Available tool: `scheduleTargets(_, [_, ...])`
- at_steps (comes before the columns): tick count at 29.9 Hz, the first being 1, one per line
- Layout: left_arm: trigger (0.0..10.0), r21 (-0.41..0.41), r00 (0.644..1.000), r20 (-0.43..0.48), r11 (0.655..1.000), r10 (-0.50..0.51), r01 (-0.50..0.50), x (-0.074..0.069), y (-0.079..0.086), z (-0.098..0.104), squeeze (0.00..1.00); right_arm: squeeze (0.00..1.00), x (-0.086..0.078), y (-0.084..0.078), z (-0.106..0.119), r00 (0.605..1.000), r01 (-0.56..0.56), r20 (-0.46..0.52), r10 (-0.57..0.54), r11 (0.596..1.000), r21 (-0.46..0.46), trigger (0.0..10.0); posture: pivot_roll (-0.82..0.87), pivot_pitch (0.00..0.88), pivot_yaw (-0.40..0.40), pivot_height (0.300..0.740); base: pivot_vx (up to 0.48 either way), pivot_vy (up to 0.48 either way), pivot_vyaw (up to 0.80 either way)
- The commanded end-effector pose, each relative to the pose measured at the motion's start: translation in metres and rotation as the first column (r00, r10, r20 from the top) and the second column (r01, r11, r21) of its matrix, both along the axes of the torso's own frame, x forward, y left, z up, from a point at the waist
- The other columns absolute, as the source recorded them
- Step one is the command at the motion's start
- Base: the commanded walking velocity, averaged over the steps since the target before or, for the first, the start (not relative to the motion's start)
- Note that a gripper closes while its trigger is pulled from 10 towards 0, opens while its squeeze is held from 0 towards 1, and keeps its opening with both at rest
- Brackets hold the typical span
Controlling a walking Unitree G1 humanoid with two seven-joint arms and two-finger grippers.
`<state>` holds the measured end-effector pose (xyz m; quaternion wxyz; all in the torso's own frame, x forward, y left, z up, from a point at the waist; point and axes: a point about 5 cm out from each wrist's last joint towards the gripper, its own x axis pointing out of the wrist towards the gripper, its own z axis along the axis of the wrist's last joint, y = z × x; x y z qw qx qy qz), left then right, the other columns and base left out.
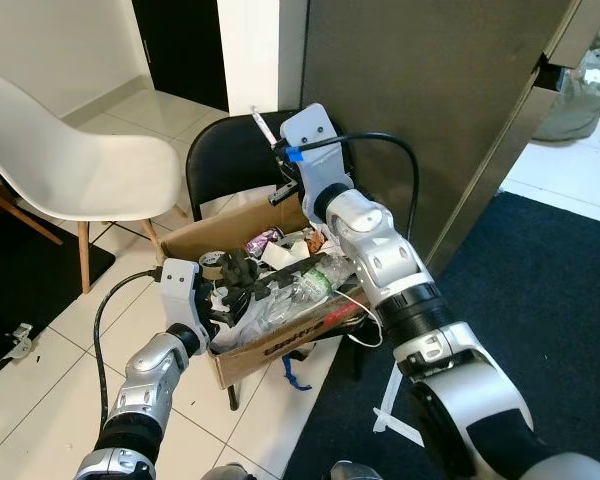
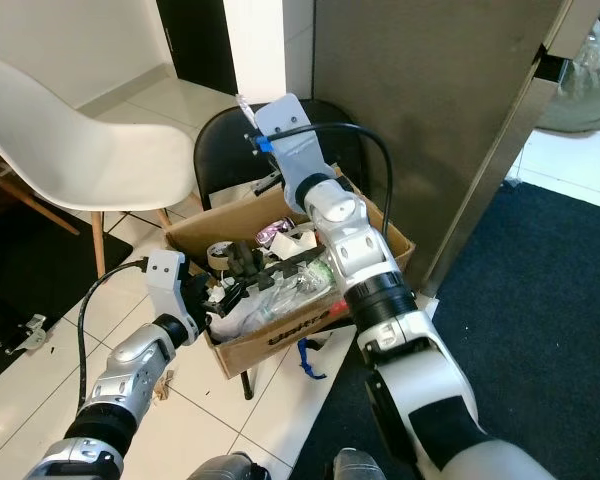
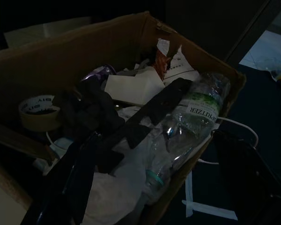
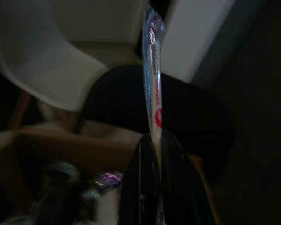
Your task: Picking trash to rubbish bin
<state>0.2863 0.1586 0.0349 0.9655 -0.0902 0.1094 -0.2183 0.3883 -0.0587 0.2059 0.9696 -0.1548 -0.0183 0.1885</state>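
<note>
- A white moulded plastic chair with wooden legs [image 1: 70,160] and the rounded back of a black chair [image 1: 230,160] are seen behind the bin, with a tall dark grey cabinet [image 1: 430,110] to the robot's right. If the right arm were swung wide, one of these could be struck.
- An open brown cardboard box used as the rubbish bin [image 1: 270,345] is seen on the black chair, already crammed. A crushed clear plastic water bottle with a green label [image 3: 192,117] lies against its rim, and could be tipped out if the box were pushed.
- The right gripper [image 4: 157,154] is held above the far side of the box, pinched shut on a thin clear sachet wrapper with red print [image 4: 153,70] that stands straight up from the fingers. The grip is judged slight; the wrapper could slip, or cling to a finger on release and fall behind the box.
- The left gripper [image 3: 79,159] is seen low at the near rim, fingers reaching in among the trash; whether they are spread or closed cannot be told. A dark crumpled scrap [image 3: 89,110] could be dragged out when it is withdrawn.
- A roll of beige tape [image 3: 37,112] lies in the corner.
</note>
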Motion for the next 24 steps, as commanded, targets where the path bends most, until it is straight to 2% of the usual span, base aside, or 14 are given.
scheduleTargets(1, [10.0, 0.015, 1.000, -0.018, 1.000, 0.000, 0.000, -0.005, 0.000, -0.004, 0.00, 0.00, 0.006, -0.009, 0.001, 0.998, 0.057, -0.005, -0.057, 0.998, 0.004, 10.0, 0.00, 0.000, -0.033, 0.740, 0.000, 0.000, 0.00])
scheduleTargets(7, [10.0, 0.024, 1.000, -0.008, 1.000, 0.019, -0.019, -0.012, 0.004, -0.004, 0.00, 0.00, 0.014, -0.014, 0.008, 0.997, 0.070, -0.013, -0.070, 0.998, 0.005, 10.0, 0.02, 0.000, -0.061, 0.740, 0.000, 0.000, 0.00])
scheduleTargets(15, [10.0, 0.046, 0.997, -0.001, 0.996, 0.077, -0.077, -0.035, 0.018, -0.005, 0.00, 0.00, 0.014, 0.007, 0.018, 1.000, -0.008, -0.016, 0.009, 0.998, 0.061, 10.0, 0.07, 0.068, -0.087, 0.740, 0.000, 0.000, 0.00])
scheduleTargets(18, [10.0, 0.050, 0.996, 0.001, 0.995, 0.086, -0.086, -0.038, 0.020, -0.004, 0.00, 0.00, 0.013, 0.009, 0.019, 1.000, -0.016, -0.016, 0.017, 0.998, 0.067, 10.0, 0.07, 0.082, -0.089, 0.740, 0.000, 0.000, 0.00])
scheduleTargets(21, [10.0, 0.064, 0.994, 0.003, 0.992, 0.105, -0.105, -0.051, 0.026, -0.001, 0.00, 0.00, 0.010, 0.018, 0.027, 0.998, -0.065, -0.020, 0.067, 0.990, 0.122, 10.0, 0.08, 0.133, -0.089, 0.740, 0.000, 0.000, 0.00])
scheduleTargets(24, [10.0, 0.083, 0.995, 0.000, 0.991, 0.102, -0.102, -0.056, 0.028, 0.001, 0.00, 0.00, 0.008, 0.025, 0.037, 0.996, -0.087, -0.002, 0.088, 0.986, 0.140, 10.0, 0.08, 0.153, -0.088, 0.740, 0.000, 0.000, 0.00])
